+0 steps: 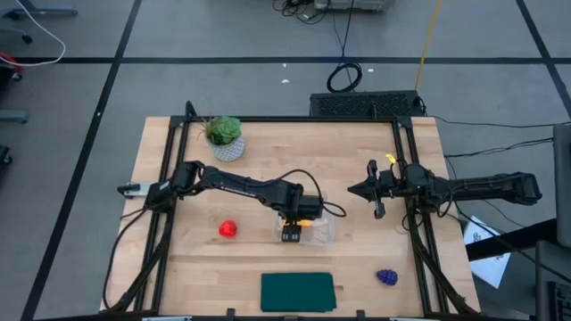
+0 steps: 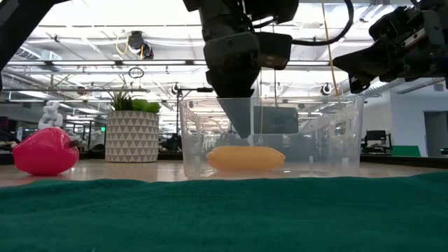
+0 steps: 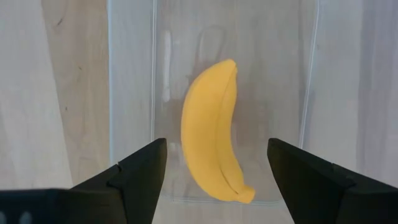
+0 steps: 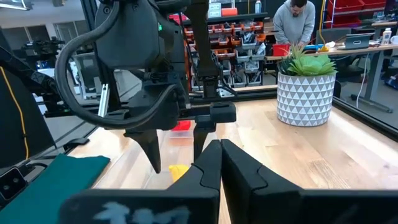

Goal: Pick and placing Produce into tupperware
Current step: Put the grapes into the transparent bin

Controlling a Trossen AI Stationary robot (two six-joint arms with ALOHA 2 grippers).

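The yellow banana (image 3: pixel 214 146) lies on its side on the floor of the clear tupperware (image 1: pixel 323 234), near the middle of the table. My left gripper (image 3: pixel 216 149) hangs open just above it, pointing down, one finger on either side and clear of the banana (image 2: pixel 245 157). The red round fruit (image 1: pixel 228 229) rests on the table left of the tupperware. The purple grape bunch (image 1: pixel 386 277) sits near the front right corner. My right gripper (image 1: pixel 357 189) waits shut at the table's right side, level and above the table.
A dark green mat (image 1: pixel 297 292) lies at the front edge, in front of the tupperware. A potted plant (image 1: pixel 224 135) stands at the far left. A black frame rail (image 1: pixel 412 223) runs along the right side. A person (image 4: pixel 298 25) stands beyond the table.
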